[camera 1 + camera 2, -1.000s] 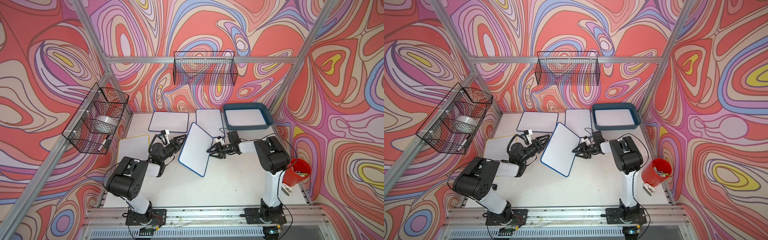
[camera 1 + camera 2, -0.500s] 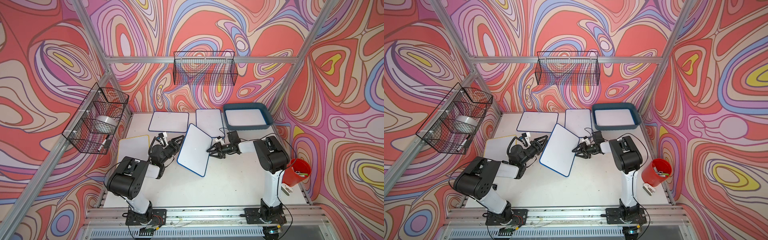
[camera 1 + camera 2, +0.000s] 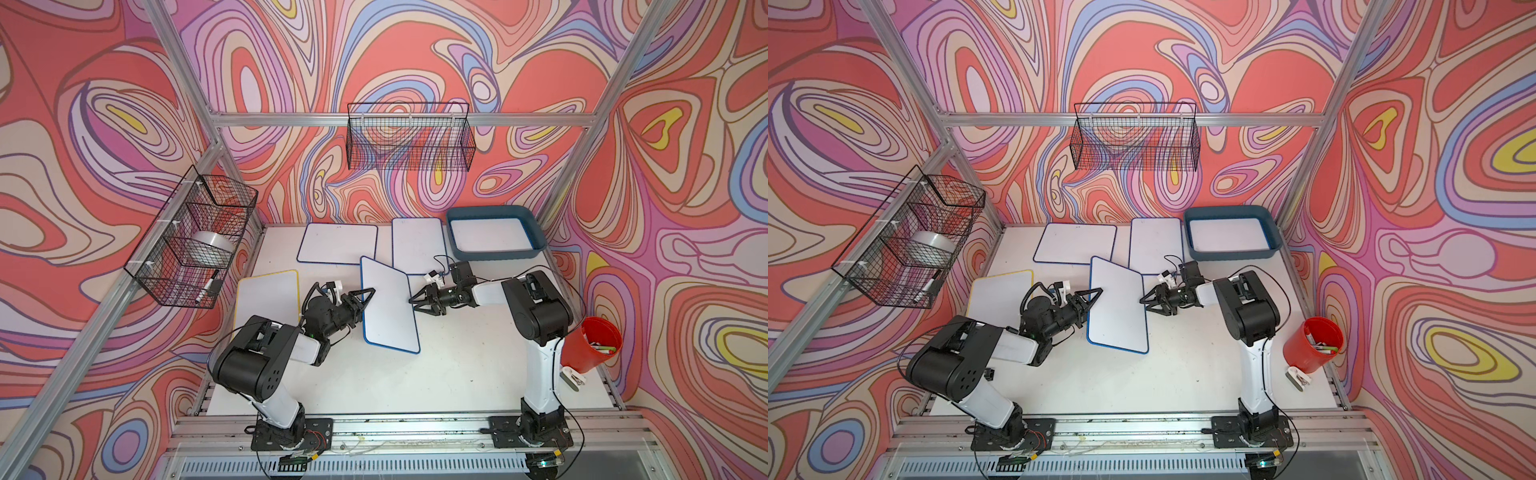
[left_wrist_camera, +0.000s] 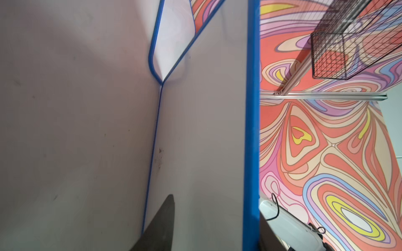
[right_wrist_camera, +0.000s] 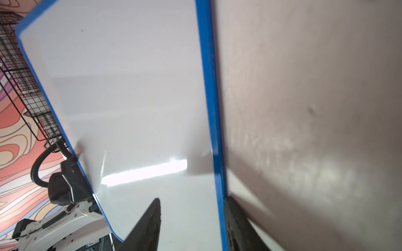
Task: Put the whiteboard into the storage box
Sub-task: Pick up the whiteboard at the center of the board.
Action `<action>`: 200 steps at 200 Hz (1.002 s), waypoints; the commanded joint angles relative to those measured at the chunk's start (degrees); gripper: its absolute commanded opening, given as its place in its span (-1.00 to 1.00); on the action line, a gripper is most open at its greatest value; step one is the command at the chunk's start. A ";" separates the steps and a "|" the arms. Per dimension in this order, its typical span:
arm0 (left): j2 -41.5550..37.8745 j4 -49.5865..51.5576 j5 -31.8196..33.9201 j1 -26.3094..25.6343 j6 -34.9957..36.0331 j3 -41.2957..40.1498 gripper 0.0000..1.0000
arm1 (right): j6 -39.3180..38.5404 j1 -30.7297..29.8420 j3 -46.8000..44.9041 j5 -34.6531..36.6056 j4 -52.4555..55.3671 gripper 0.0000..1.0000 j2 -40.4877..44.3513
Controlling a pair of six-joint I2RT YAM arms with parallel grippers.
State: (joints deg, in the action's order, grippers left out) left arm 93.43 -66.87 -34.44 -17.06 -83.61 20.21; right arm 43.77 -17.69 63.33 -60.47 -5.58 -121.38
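A blue-rimmed whiteboard sits tilted in the middle of the table. Its left edge is raised and its right edge rests on the tabletop. My left gripper is open, straddling the raised edge; in the left wrist view one finger lies under the whiteboard. My right gripper is open at the low edge. In the right wrist view one finger touches the rim of the whiteboard. The teal storage box stands at the back right, its floor white.
Two more blue-rimmed boards lie flat at the back. A yellow-rimmed one lies at the left. A red cup with markers stands at the right edge. Black wire baskets hang on the back and left walls.
The tilted whiteboard has turned a little, so its left edge now runs straight front to back. My left gripper shifted slightly with it. The right gripper has stayed put.
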 commanded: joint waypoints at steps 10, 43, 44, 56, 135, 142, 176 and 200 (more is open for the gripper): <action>-0.35 13.73 -5.05 -1.34 0.79 -0.18 -0.13 | -0.47 -3.35 -0.40 3.97 1.57 -0.01 -3.87; -4.36 23.91 -5.55 -0.30 5.76 1.77 -0.12 | -1.78 -3.14 0.13 4.17 3.25 0.00 -3.69; -4.55 24.29 -5.55 -0.23 5.84 1.86 -0.12 | -1.81 -3.14 0.13 4.19 3.27 -0.01 -3.65; -6.95 29.73 -5.68 0.58 8.61 2.99 -0.11 | -2.13 -2.97 0.21 4.38 3.67 0.00 -3.60; -18.54 61.01 -2.10 4.26 24.49 13.05 -0.03 | -2.45 -2.70 0.92 4.27 3.91 0.00 -4.52; -18.01 60.42 -2.59 4.44 24.30 12.98 -0.03 | -2.52 -2.70 0.93 4.29 4.00 0.00 -4.50; -17.52 59.72 -3.62 4.92 24.00 12.77 -0.10 | -2.68 -2.70 0.49 4.24 4.04 -0.01 -4.61; -19.08 62.97 -2.66 5.78 25.60 13.22 -0.20 | -3.07 -2.70 0.79 4.31 4.49 -0.01 -5.00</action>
State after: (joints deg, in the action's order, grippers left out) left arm 76.16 -7.18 -37.04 -12.25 -60.20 33.10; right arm 41.56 -19.88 64.95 -60.31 -6.00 -122.69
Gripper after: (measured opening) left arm 0.425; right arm 0.497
